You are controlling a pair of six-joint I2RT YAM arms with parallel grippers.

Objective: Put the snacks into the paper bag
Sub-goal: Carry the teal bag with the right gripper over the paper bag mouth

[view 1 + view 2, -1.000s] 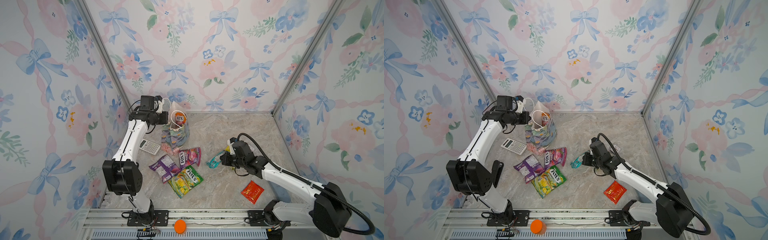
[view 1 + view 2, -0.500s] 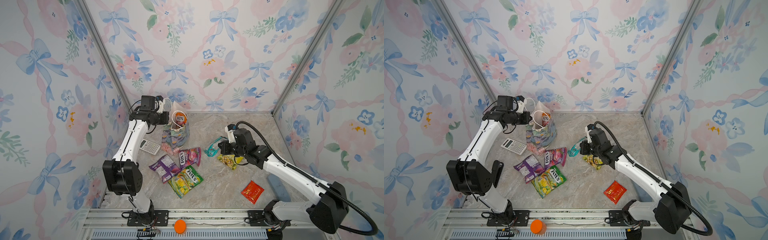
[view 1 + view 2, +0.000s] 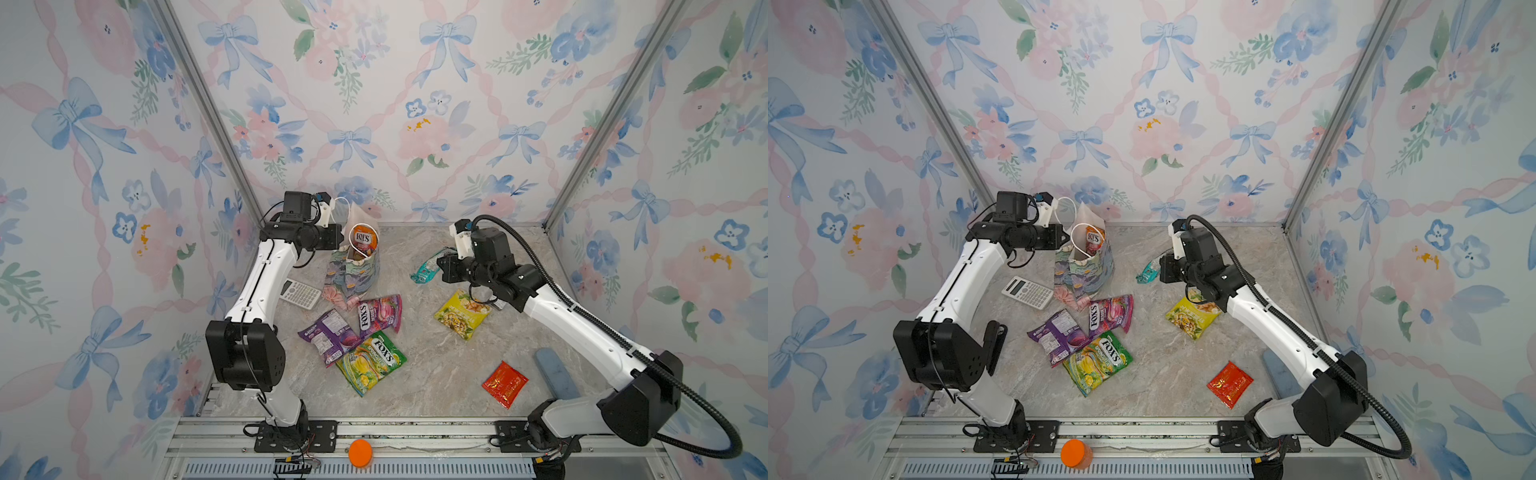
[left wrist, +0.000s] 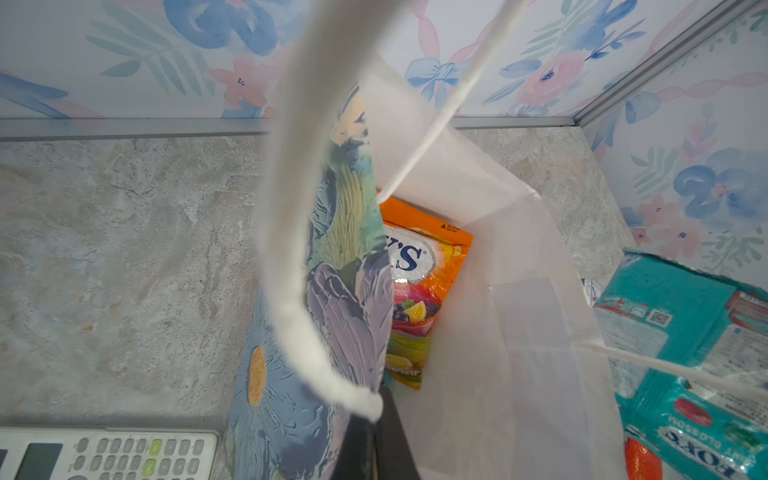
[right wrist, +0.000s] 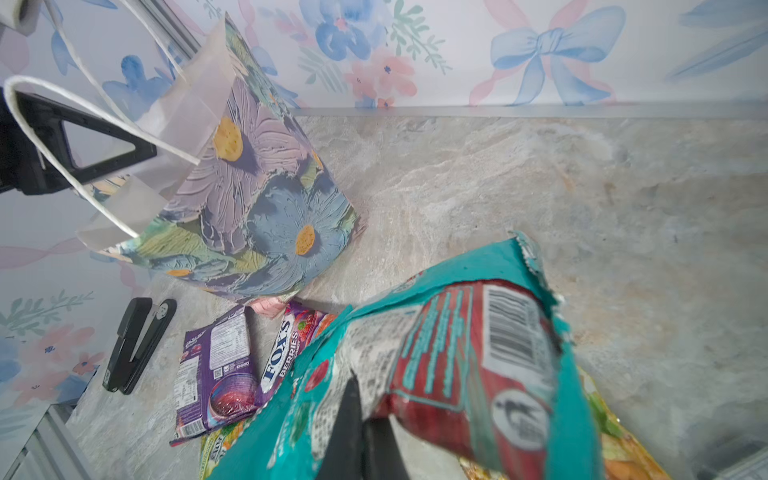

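Note:
The paper bag (image 3: 353,278) (image 3: 1084,274) stands upright at the back left, an orange FOX'S snack (image 4: 419,270) inside it. My left gripper (image 3: 338,237) (image 4: 376,432) is shut on the bag's near rim by a cord handle. My right gripper (image 3: 442,266) (image 5: 365,424) is shut on a teal snack (image 3: 426,270) (image 5: 457,353), held above the table to the right of the bag. On the table lie the purple (image 3: 328,334), pink (image 3: 378,313), green-yellow (image 3: 370,361) and yellow (image 3: 461,313) snacks and a red sachet (image 3: 505,382).
A grey-white calculator (image 3: 300,294) lies left of the bag under my left arm. A black stapler (image 5: 137,345) lies near it. A grey-blue pad (image 3: 555,374) sits by the right wall. An orange disc (image 3: 360,453) rests on the front rail.
My right gripper has risen and moved back with the teal snack, uncovering the yellow snack. The left arm has stayed still on the bag.

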